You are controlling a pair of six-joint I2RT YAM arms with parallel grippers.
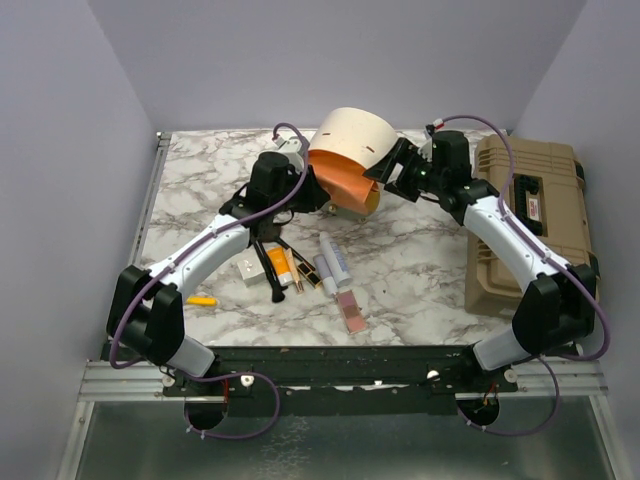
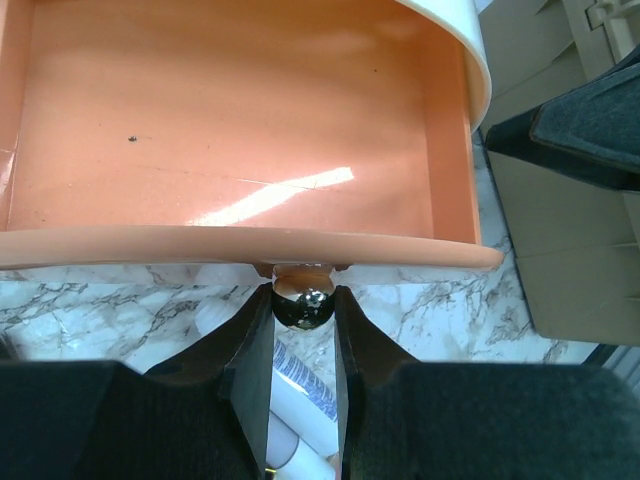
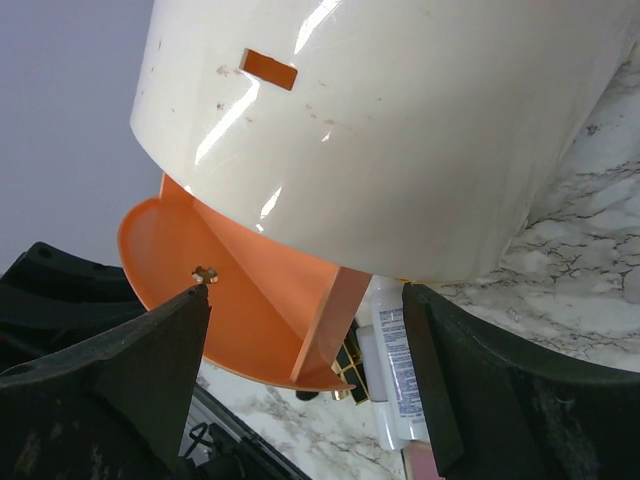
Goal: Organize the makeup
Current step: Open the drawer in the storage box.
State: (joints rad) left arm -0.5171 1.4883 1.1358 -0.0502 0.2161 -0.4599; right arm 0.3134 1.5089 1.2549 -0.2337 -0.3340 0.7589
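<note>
Worktop point(image 1: 420, 270): marble; both my arms are bolted at its near edge.
Toolbox point(image 1: 525, 220): tan, shut, along the right edge.
Case point(image 1: 350, 135): cream cylinder at the middle of the far edge.
Drawer point(image 2: 230, 130): orange, pulled out of the case toward the near edge, its floor open to my left wrist view.
Right gripper point(image 3: 308, 295): jaws spread wide, one finger on each side of the case's lower part. I cannot tell whether either touches it.
Left gripper point(image 2: 303, 295): jaws pinching the knob point(image 2: 303, 310) on the drawer front.
Makeup point(image 1: 320, 270): loose on the worktop between my arms, on the near side of the drawer.
Palette point(image 1: 350, 310): pink, flat, closest to the near edge.
Tubes point(image 1: 333, 260): two white ones side by side, just beyond the palette.
Lipsticks point(image 1: 300, 268): gold-black, left of the tubes.
Orange tube point(image 1: 279, 265): beside the lipsticks.
Compact point(image 1: 247, 268): white square, left of the orange tube.
</note>
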